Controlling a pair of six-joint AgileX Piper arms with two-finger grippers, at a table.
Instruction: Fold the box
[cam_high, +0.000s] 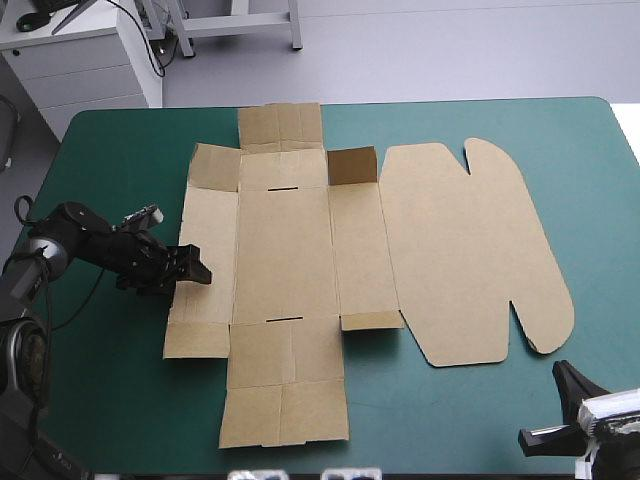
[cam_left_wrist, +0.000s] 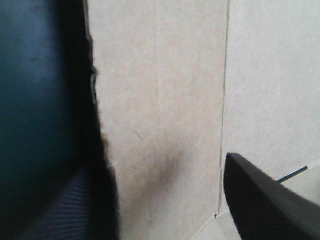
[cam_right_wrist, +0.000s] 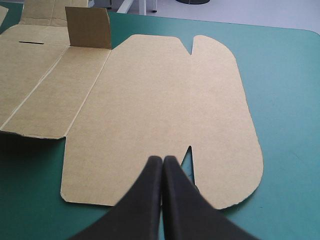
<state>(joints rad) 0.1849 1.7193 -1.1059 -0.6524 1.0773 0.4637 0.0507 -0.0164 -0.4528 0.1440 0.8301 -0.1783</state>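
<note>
Brown board, the box (cam_high: 285, 255) lies spread almost flat across the middle of the teal-green table (cam_high: 470, 430). Only one small flap (cam_high: 352, 165) near the upper centre of the frame stands up. The left gripper (cam_high: 192, 266) sits low at the box's left side panel, jaws spread with the panel's outer edge between them. One finger seems to be under the board, though the close view is too dark to be sure. That placement suits lifting this wall. The right gripper (cam_right_wrist: 162, 159), jaws pressed together, hangs at the lower right, clear of the lid, probably waiting.
</note>
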